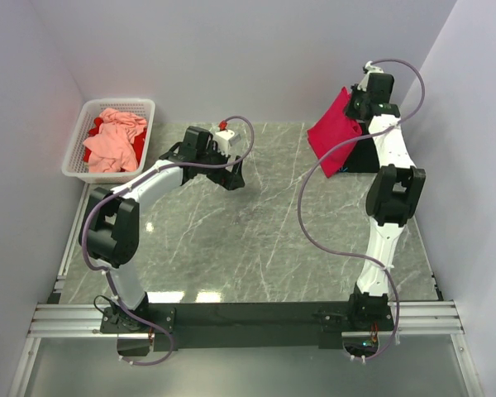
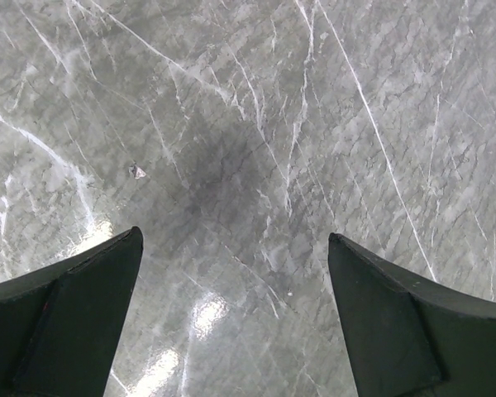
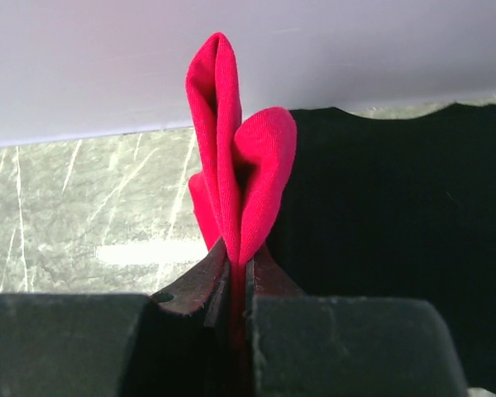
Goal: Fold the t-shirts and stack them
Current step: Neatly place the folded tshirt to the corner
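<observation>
**Item 1. Crimson-red soft cloth t-shirt** [image 3: 240, 157], folded into a compact wedge.
Location: upper right of the overhead view, raised off the table, its lower edge over or touching item 2; which of the two cannot be told.
Held by: the right gripper [image 3: 238, 269], jaws pinched nearly together on a doubled fold of the fabric, which stands up in two loops in front of the fingers.
Handling (judged): light, limp and not fragile. It will sag and unfold wherever it is unsupported. Best taken at a folded edge with all layers inside the pinch, then lowered flat so that the layers do not slide apart.

**Item 2. Black soft cloth t-shirt** [image 3: 388, 223], lying flat in the far right corner of the table, below and behind item 1.
Judged to be the base of the stack. The thin cloth may drag or wrinkle if the red shirt is pulled across it.

**Item 3. Salmon-pink crumpled cloth t-shirt** [image 1: 114, 141], upper left of the overhead view, heaped in item 4.
Not yet folded. Some red cloth shows beneath it; what garment that is cannot be told.

**Item 4. White plastic lattice basket** [image 1: 74, 153], against the left wall, well apart from the stack.

**Item 5. Left gripper** [image 2: 233, 234], jaws spread wide and holding nothing, over bare table at upper centre.

**Item 6. Grey-green marble-patterned table** [image 1: 264, 248].

Obstructions: the back and right walls stand close around the stack corner. A purple cable loops from the right arm near the red shirt.
</observation>
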